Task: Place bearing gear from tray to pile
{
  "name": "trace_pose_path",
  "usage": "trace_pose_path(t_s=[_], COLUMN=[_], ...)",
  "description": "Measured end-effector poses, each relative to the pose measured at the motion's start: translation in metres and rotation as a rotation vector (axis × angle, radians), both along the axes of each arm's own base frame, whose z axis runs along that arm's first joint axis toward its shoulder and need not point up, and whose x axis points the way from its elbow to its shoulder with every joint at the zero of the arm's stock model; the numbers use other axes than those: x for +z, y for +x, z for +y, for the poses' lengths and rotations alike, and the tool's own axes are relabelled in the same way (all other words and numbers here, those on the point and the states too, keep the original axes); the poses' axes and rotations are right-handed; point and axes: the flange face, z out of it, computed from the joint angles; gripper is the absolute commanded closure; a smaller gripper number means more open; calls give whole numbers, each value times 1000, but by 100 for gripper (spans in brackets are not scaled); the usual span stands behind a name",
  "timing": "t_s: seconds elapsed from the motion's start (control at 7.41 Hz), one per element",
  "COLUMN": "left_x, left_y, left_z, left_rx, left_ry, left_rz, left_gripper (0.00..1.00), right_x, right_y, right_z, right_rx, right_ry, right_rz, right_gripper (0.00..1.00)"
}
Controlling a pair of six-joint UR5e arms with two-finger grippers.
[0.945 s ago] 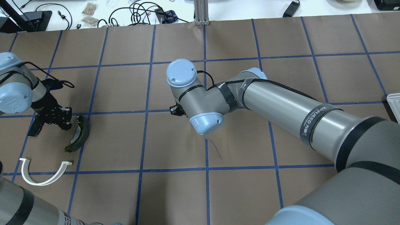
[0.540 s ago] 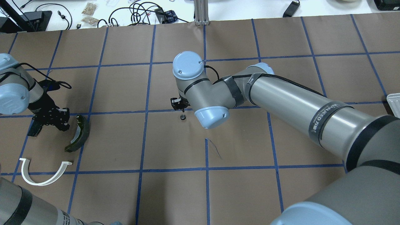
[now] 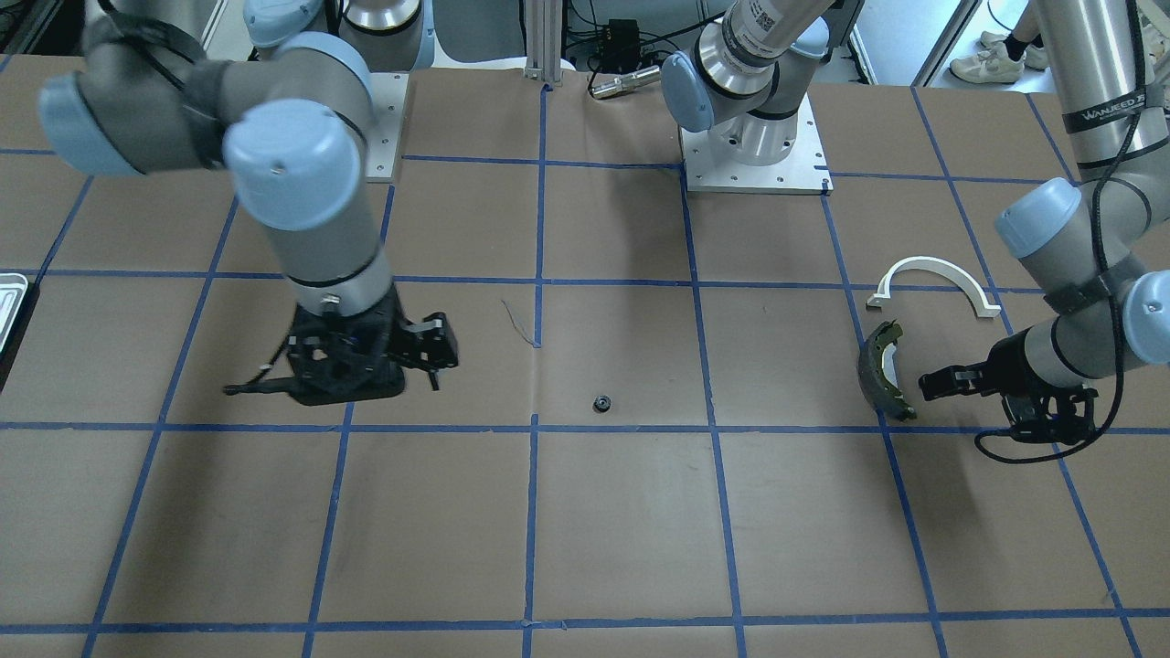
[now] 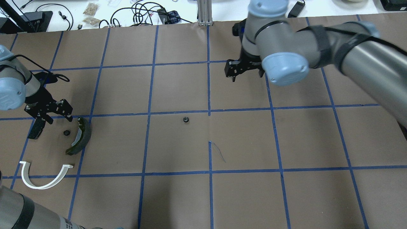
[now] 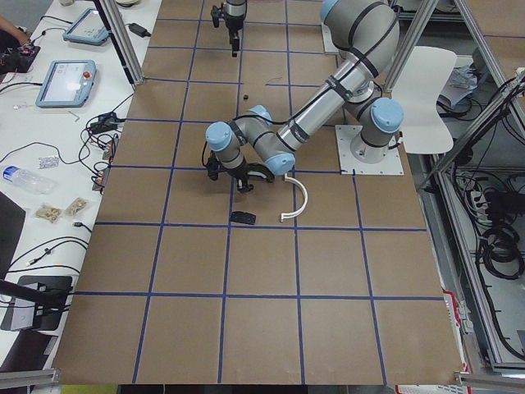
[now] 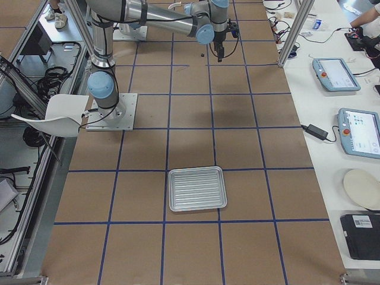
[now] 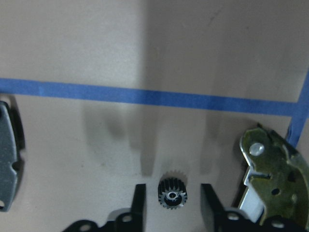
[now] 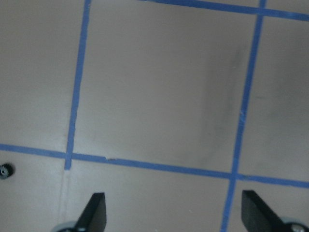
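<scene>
A small black bearing gear (image 4: 66, 133) lies on the table in the pile, beside the curved dark brake shoe (image 4: 81, 136). My left gripper (image 4: 59, 120) is open just above it. In the left wrist view the gear (image 7: 173, 196) sits between the open fingers (image 7: 139, 193), untouched. A second gear (image 4: 186, 119) lies alone at mid-table and also shows in the front view (image 3: 601, 402). My right gripper (image 8: 176, 212) is open and empty, raised at the far side (image 4: 243, 71). The silver tray (image 6: 197, 188) holds nothing.
The pile also holds a white semicircular bracket (image 4: 44, 178) and a black pad (image 4: 34, 128) under the left arm. Cables and devices lie on the white bench beyond the far edge (image 4: 143, 12). The tray's corner shows in the front view (image 3: 9, 311).
My right arm rose and swung far right, leaving a gear at mid-table. My left gripper opened and rose, leaving a gear beside the brake shoe.
</scene>
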Motion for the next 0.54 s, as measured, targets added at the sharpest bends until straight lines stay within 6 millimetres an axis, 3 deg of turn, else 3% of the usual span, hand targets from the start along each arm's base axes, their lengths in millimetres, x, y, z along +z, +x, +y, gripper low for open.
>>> trace_pose_path(t_s=[0.14, 0.27, 0.4, 0.54], left_x=[22, 50, 74, 91], left_y=[-24, -63, -110, -167], left_z=[-21, -41, -55, -63], left_rx=[-37, -50, -36, -16], left_ry=[-31, -48, -58, -75], left_rz=[-18, -30, -38, -36], left_gripper=[0, 0, 0, 0], right_x=[43, 85, 116, 132], right_y=[-33, -50, -56, -59], right_z=[4, 19, 39, 53], right_rx=[-20, -31, -44, -53], right_ry=[-4, 0, 15, 31], right_rz=[-1, 4, 14, 31], right_gripper=[0, 0, 0, 0])
